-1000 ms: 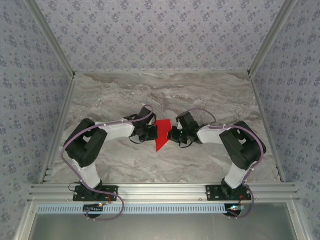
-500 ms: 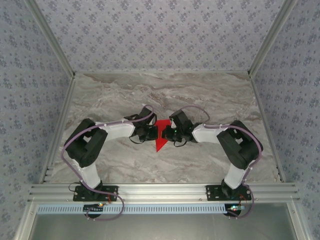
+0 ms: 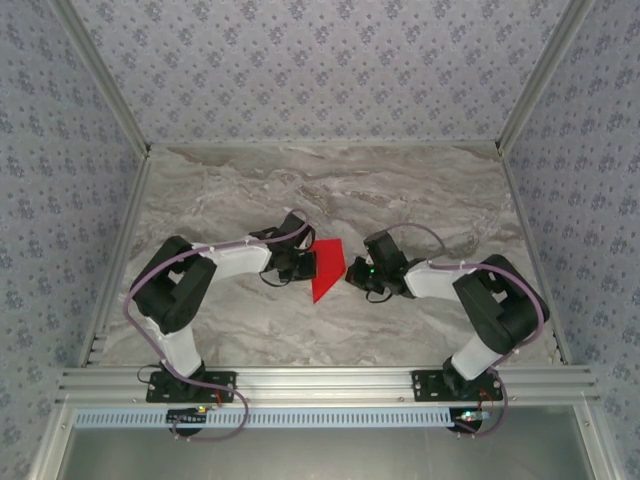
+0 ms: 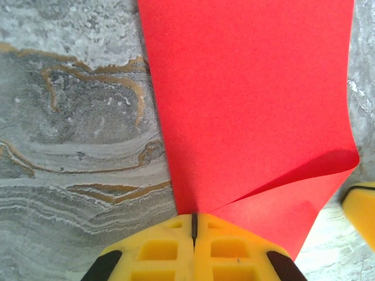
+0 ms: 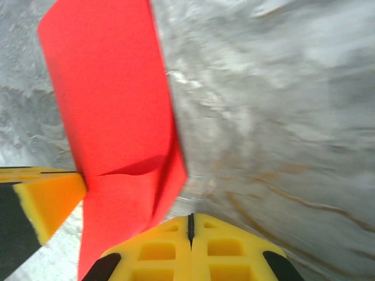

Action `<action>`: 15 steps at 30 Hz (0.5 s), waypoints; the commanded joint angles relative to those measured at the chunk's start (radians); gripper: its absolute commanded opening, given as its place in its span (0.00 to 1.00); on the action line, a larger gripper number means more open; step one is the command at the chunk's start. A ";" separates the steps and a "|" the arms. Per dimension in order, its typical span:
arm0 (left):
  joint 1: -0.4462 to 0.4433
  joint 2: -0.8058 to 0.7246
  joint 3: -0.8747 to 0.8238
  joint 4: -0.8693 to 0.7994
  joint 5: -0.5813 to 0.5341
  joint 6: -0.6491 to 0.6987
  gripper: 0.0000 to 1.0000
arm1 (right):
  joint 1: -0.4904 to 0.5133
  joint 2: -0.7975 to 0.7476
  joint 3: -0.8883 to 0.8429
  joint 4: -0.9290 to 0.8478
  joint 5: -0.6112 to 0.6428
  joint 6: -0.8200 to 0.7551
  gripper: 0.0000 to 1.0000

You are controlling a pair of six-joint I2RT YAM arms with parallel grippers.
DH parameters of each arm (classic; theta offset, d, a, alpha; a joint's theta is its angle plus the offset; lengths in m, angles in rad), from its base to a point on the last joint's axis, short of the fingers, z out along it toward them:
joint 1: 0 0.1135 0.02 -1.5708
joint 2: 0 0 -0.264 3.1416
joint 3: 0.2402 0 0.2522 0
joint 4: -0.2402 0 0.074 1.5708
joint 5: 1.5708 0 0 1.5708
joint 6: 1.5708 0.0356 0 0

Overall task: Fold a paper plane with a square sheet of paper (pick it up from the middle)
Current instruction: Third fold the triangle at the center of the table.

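Note:
The square sheet of paper (image 3: 326, 270) is bright red and lies folded on the marble table, tapering to a point toward the near edge. In the left wrist view the paper (image 4: 246, 88) shows a curled flap lifting at its right. My left gripper (image 3: 307, 265) is shut, its yellow tips (image 4: 193, 218) resting at the sheet's left edge with no red in the slit. My right gripper (image 3: 352, 277) is shut too and sits just right of the sheet. In the right wrist view its tips (image 5: 190, 218) are on bare marble beside the paper (image 5: 111, 105).
The marble table (image 3: 420, 190) is walled by patterned panels at the back and both sides, with an aluminium rail (image 3: 330, 380) along the near edge. The other arm's yellow finger (image 5: 50, 202) shows at the left of the right wrist view.
My right gripper slid left over the sheet half a second ago, then drew back right off its edge. The left gripper and arm stayed put.

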 commanded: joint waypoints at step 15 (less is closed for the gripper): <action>0.001 0.062 0.037 -0.079 -0.086 0.213 0.00 | -0.004 0.200 0.194 -0.034 -0.078 -0.029 0.00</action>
